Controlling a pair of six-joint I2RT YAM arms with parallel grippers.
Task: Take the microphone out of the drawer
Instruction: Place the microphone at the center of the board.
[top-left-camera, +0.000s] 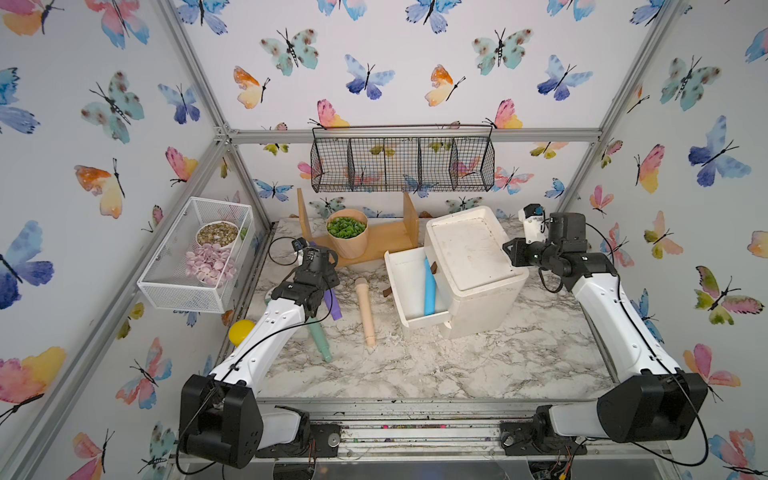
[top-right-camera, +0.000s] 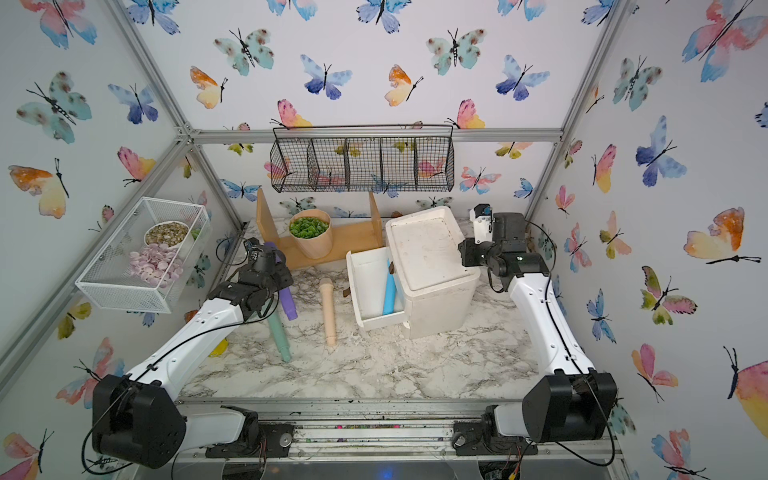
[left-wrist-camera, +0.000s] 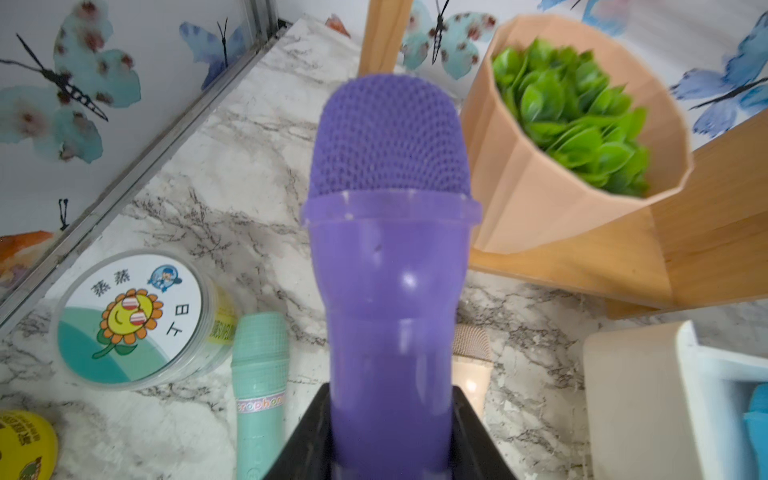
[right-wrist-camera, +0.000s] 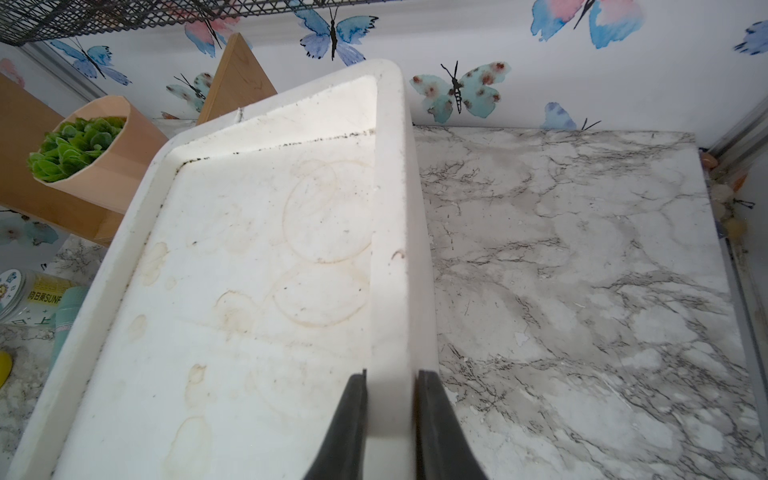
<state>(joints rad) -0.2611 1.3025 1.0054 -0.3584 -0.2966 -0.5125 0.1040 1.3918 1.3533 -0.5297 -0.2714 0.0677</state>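
Note:
A purple microphone (left-wrist-camera: 390, 249) sits between the fingers of my left gripper (left-wrist-camera: 390, 395), which is shut on its handle. In both top views it hangs tilted over the table (top-left-camera: 457, 365), left of the drawer: purple microphone (top-left-camera: 333, 306) (top-right-camera: 288, 302), left gripper (top-left-camera: 322, 284) (top-right-camera: 277, 277). The white drawer (top-left-camera: 402, 286) (top-right-camera: 365, 286) stands pulled out of the white cabinet (top-left-camera: 469, 249). A blue microphone (top-left-camera: 429, 286) (top-right-camera: 390, 291) lies inside it. My right gripper (right-wrist-camera: 390, 374) (top-left-camera: 509, 249) is shut on the cabinet's top rim (right-wrist-camera: 388, 208).
A beige microphone (top-left-camera: 365, 309) and a green microphone (top-left-camera: 320, 340) lie on the table between the left arm and the drawer. A round lidded tub (left-wrist-camera: 133, 320) and a yellow tub (top-left-camera: 240, 331) sit at the left edge. A plant pot (top-left-camera: 347, 232) stands on a wooden shelf (top-left-camera: 386, 239) behind.

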